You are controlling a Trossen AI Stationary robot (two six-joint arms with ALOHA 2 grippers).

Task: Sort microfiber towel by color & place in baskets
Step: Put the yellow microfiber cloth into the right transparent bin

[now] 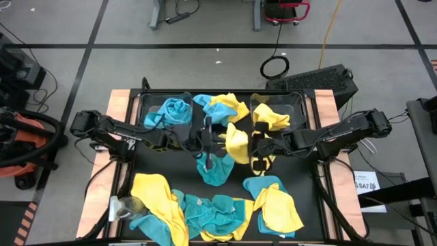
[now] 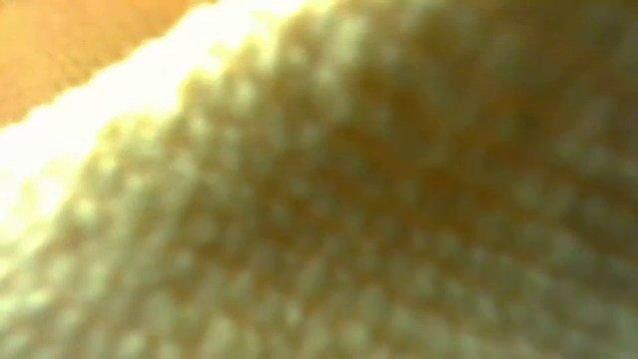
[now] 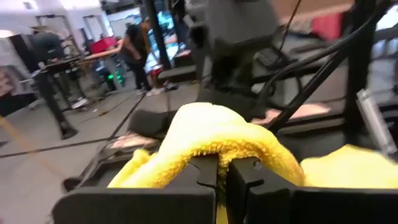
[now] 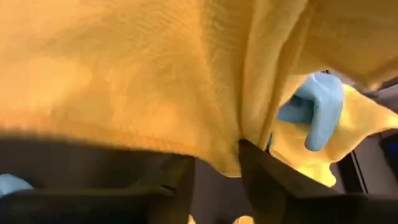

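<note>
Yellow towel (image 1: 237, 142) hangs between my two grippers, mid-table, above teal towel (image 1: 217, 171). Soft, fuzzy, crumpled, bright yellow.

My left gripper (image 3: 222, 169) pinched tight on its fold; cloth humps over my fingers (image 3: 205, 173). I guess I hold it up to pull it free of pile.

My right gripper (image 4: 214, 163) just under same towel; cloth drapes over it, fingers (image 4: 264, 171) a bit apart, grip unclear.

Basket with yellow cloth (image 1: 298, 104) just past right gripper. Basket with teal cloth (image 1: 145, 108) past left one.

More towels (image 1: 225, 208) lie behind both grippers.
</note>
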